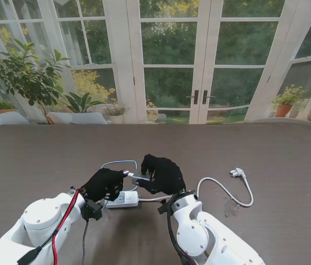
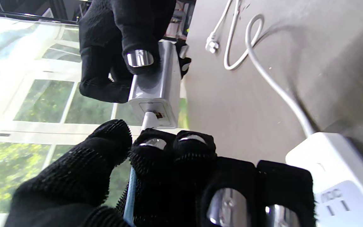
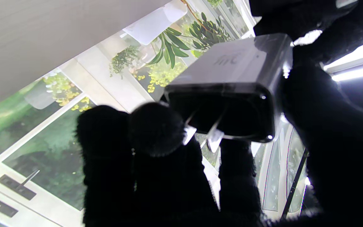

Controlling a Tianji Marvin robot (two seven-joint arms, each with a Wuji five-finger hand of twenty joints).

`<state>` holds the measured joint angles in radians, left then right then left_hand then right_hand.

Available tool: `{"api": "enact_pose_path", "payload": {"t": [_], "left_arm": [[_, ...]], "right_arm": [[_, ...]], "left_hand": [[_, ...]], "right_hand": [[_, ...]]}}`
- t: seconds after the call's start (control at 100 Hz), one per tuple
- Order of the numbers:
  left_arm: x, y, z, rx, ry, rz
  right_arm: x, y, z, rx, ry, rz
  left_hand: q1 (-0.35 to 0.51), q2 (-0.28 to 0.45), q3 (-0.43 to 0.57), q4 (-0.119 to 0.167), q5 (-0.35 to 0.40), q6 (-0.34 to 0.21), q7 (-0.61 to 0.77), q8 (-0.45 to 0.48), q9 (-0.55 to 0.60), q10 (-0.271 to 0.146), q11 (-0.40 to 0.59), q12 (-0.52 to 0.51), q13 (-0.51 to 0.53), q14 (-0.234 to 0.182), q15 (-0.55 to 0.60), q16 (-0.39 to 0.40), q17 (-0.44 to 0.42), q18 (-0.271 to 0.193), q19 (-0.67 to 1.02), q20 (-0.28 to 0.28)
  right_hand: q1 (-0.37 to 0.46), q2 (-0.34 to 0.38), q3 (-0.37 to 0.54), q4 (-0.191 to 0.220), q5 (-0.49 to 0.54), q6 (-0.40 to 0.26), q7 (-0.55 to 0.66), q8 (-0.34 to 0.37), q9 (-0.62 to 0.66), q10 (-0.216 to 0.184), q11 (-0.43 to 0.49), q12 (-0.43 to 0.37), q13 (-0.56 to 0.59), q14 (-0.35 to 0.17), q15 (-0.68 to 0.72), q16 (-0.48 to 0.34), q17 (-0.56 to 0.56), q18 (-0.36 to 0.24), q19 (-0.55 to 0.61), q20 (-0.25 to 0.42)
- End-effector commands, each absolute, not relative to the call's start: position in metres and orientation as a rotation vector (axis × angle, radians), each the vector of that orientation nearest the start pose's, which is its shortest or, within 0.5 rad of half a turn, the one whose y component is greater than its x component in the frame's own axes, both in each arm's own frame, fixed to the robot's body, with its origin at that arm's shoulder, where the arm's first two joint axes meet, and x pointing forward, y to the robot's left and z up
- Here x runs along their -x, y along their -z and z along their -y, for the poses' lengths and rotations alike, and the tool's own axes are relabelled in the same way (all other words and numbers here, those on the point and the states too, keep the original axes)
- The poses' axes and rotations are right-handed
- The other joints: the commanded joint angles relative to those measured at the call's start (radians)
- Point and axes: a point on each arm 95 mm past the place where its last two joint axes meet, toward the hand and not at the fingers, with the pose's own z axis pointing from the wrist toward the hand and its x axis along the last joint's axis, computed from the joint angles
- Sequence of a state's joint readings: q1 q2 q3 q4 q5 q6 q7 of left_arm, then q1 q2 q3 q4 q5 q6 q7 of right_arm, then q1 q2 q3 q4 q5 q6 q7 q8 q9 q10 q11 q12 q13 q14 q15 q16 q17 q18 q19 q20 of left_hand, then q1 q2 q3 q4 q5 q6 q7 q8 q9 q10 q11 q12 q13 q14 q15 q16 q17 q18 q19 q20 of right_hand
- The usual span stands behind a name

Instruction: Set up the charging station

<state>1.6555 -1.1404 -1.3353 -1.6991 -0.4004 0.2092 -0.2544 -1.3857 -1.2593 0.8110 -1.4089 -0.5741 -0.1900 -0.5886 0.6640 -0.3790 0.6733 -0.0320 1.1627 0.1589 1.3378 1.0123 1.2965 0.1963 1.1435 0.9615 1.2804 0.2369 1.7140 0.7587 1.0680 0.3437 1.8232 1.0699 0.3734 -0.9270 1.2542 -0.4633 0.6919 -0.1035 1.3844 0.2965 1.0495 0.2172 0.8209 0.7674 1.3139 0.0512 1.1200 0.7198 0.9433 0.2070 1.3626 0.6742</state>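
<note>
The left hand (image 1: 105, 184) is raised well above the table (image 1: 45, 154), gloved fingers bunched around the plug end of a thin cable (image 2: 149, 121), which it pinches at the mouth of the charger (image 1: 140, 178). The right hand (image 1: 164, 174) meets it from the other side, also lifted off the table, fingers and thumb wrapped around the charger's body. Both hands sit close together over the white power strip (image 1: 123, 199), which lies flat on the table nearer to me. A white cord (image 1: 224, 190) loops away to the right and ends in a plug (image 1: 237, 173) lying loose, well apart from the hands. The left wrist view shows the cable tip entering a port in the charger's end face, and a corner of the power strip (image 2: 339, 176) with its sockets. The right wrist view shows the opposite face of the charger (image 3: 232, 85), where two metal prongs (image 3: 214, 134) stick out between the fingers.
</note>
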Motion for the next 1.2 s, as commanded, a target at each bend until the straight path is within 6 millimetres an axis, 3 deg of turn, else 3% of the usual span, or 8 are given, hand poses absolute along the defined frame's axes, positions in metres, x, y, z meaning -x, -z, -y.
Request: {"api": "enact_pose_path", "payload": {"t": [0.0, 0.25, 0.35, 0.37, 0.4, 0.46, 0.75, 1.19], "left_arm": [[-0.377, 0.316, 0.013, 2.731, 2.123, -0.681], [-0.379, 0.305, 0.013, 2.604, 2.196, -0.665], [-0.379, 0.302, 0.012, 2.567, 2.199, -0.694], [-0.379, 0.301, 0.012, 2.561, 2.198, -0.695], [-0.379, 0.3, 0.011, 2.554, 2.197, -0.697], [-0.379, 0.298, 0.009, 2.541, 2.2, -0.727], [-0.384, 0.287, 0.007, 2.491, 2.204, -0.802], [-0.385, 0.278, 0.004, 2.531, 2.146, -0.842]], "right_arm": [[-0.385, 0.329, -0.146, 1.618, 2.81, 1.239], [-0.384, 0.333, -0.15, 1.651, 2.768, 1.228], [-0.384, 0.332, -0.151, 1.663, 2.755, 1.231], [-0.383, 0.332, -0.152, 1.665, 2.754, 1.231], [-0.383, 0.331, -0.152, 1.669, 2.754, 1.232], [-0.383, 0.329, -0.153, 1.679, 2.739, 1.252], [-0.389, 0.322, -0.154, 1.703, 2.623, 1.454], [-0.39, 0.314, -0.171, 1.745, 2.568, 1.636]], "left_hand": [[-0.027, -0.039, 0.028, 0.032, 0.144, 0.058, 0.155, 0.021, 0.069, -0.008, 0.171, 0.003, -0.011, -0.006, 0.069, -0.001, 0.038, -0.126, 0.271, 0.026], [-0.037, -0.081, 0.111, 0.088, 0.144, 0.067, 0.21, 0.03, 0.065, -0.017, 0.239, -0.013, -0.012, -0.041, 0.11, -0.005, 0.047, -0.201, 0.271, 0.071], [-0.043, -0.096, 0.125, 0.108, 0.144, 0.062, 0.219, 0.03, 0.065, -0.018, 0.248, -0.019, -0.011, -0.058, 0.113, -0.004, 0.05, -0.231, 0.271, 0.075], [-0.046, -0.102, 0.133, 0.116, 0.144, 0.063, 0.222, 0.03, 0.065, -0.016, 0.252, -0.019, -0.011, -0.06, 0.114, -0.003, 0.05, -0.237, 0.271, 0.077], [-0.05, -0.109, 0.142, 0.123, 0.144, 0.063, 0.227, 0.031, 0.065, -0.008, 0.257, -0.02, -0.012, -0.063, 0.116, -0.002, 0.05, -0.244, 0.271, 0.079], [-0.048, -0.109, 0.138, 0.133, 0.144, 0.059, 0.225, 0.028, 0.064, -0.035, 0.257, -0.025, -0.011, -0.07, 0.115, -0.004, 0.052, -0.258, 0.271, 0.075], [-0.064, -0.124, 0.145, 0.161, 0.143, 0.048, 0.234, 0.028, 0.063, -0.044, 0.267, -0.028, -0.011, -0.091, 0.117, -0.005, 0.056, -0.295, 0.271, 0.071], [-0.056, -0.117, 0.135, 0.169, 0.142, 0.04, 0.231, 0.024, 0.063, -0.049, 0.263, -0.031, -0.01, -0.101, 0.117, -0.009, 0.055, -0.297, 0.271, 0.063]], "right_hand": [[0.15, 0.068, 0.148, 0.121, 0.005, -0.031, 0.058, 0.005, 0.022, -0.173, 0.146, 0.014, -0.001, -0.014, -0.054, -0.025, -0.024, 0.024, -0.023, -0.007], [0.071, 0.067, 0.112, 0.111, -0.054, 0.043, -0.134, -0.101, -0.11, -0.141, 0.0, -0.165, -0.064, 0.055, -0.38, -0.109, -0.172, 0.079, -0.145, -0.074], [0.005, 0.106, 0.111, 0.204, -0.054, 0.079, -0.28, -0.053, -0.17, -0.137, -0.047, -0.231, -0.116, 0.083, -0.446, -0.12, -0.228, 0.096, -0.174, -0.082], [-0.009, 0.115, 0.108, 0.26, -0.054, 0.085, -0.333, 0.038, -0.187, -0.134, -0.05, -0.245, -0.127, 0.086, -0.452, -0.124, -0.237, 0.096, -0.178, -0.077], [-0.021, 0.116, 0.105, 0.282, -0.064, 0.086, -0.366, 0.085, -0.206, -0.134, -0.058, -0.253, -0.139, 0.09, -0.458, -0.126, -0.247, 0.097, -0.181, -0.075], [-0.046, 0.108, 0.087, 0.28, -0.107, 0.088, -0.415, 0.079, -0.258, -0.134, -0.085, -0.27, -0.18, 0.104, -0.478, -0.135, -0.291, 0.104, -0.19, -0.071], [-0.146, 0.053, 0.012, 0.252, -0.319, 0.099, -0.555, 0.024, -0.503, -0.154, -0.124, -0.322, -0.356, 0.114, -0.472, -0.152, -0.429, 0.071, -0.202, -0.023], [-0.219, 0.021, -0.028, 0.238, -0.471, 0.213, -0.553, -0.008, -0.665, -0.126, -0.055, -0.302, -0.409, 0.094, -0.341, -0.127, -0.445, 0.038, -0.128, 0.051]]}}
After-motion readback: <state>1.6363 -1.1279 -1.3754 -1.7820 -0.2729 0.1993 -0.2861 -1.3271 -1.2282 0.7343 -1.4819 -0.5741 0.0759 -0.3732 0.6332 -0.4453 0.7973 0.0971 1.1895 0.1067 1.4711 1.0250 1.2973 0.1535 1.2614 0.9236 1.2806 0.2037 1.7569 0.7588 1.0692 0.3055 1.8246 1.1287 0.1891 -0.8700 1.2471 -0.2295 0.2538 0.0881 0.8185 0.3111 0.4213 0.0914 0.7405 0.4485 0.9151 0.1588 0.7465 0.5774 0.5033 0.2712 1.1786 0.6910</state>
